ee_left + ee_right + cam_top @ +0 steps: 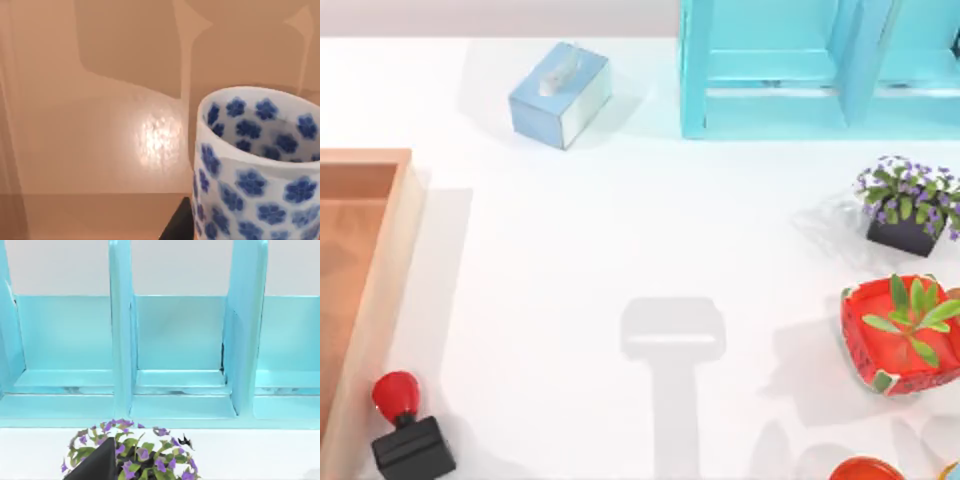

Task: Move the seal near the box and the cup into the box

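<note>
While white blue-flowered ceramic cup (255, 170) hangs over orange-brown wooden box floor (100, 140) | left gripper apparently gripping cup, jaws unseen | red-knobbed black seal (408, 430) beside box wall (380, 300) | right gripper state: cannot tell

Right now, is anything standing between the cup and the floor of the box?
Nothing visible does. In the left wrist view the cup sits upright and close to the camera, over the bare wooden floor of the box. The seal lies on the table just outside the box wall.

White table (650, 220) carries: wooden box (380, 260) at left edge, seal (408, 430) beside it, tissue box (560, 93), turquoise shelf unit (820, 70), purple-flowered pot (907, 205), red bowl with plant (902, 333).
</note>
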Controlling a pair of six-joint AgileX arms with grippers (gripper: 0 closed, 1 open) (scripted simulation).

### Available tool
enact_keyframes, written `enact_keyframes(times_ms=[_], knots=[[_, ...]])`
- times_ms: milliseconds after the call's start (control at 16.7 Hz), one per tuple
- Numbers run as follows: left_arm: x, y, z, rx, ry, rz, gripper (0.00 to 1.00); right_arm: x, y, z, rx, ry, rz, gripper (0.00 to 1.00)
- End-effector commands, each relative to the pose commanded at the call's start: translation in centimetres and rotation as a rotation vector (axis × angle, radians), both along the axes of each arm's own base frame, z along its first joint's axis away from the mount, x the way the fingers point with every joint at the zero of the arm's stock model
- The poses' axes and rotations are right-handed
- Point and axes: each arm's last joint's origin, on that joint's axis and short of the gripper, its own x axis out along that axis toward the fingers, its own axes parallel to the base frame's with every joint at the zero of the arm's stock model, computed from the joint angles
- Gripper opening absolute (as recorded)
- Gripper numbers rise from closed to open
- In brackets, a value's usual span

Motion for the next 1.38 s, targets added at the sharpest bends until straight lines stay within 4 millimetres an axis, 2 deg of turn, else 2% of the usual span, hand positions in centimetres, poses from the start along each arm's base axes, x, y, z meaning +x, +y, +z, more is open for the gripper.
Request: enact_keyframes(times_ms=[180, 240, 840, 1380], knots=[[0.0, 0.0, 0.0, 0.000, 0.000, 0.000, 0.98, 0.0, 0.0, 0.0, 0.000, 0.000, 0.000, 1.00], [0.0, 0.0, 0.0, 0.000, 0.000, 0.000, 1.00, 0.0, 0.0, 0.0, 0.000, 0.000, 0.000, 1.00], [0.1, 0.1, 0.4, 0.001, -0.002, 0.002, 1.00, 0.0, 0.0, 0.0, 0.000, 0.000, 0.000, 1.00], [0.6, 0.2, 5.6, -0.002, 0.005, -0.007, 1.00, 0.0, 0.0, 0.0, 0.000, 0.000, 0.000, 1.00]])
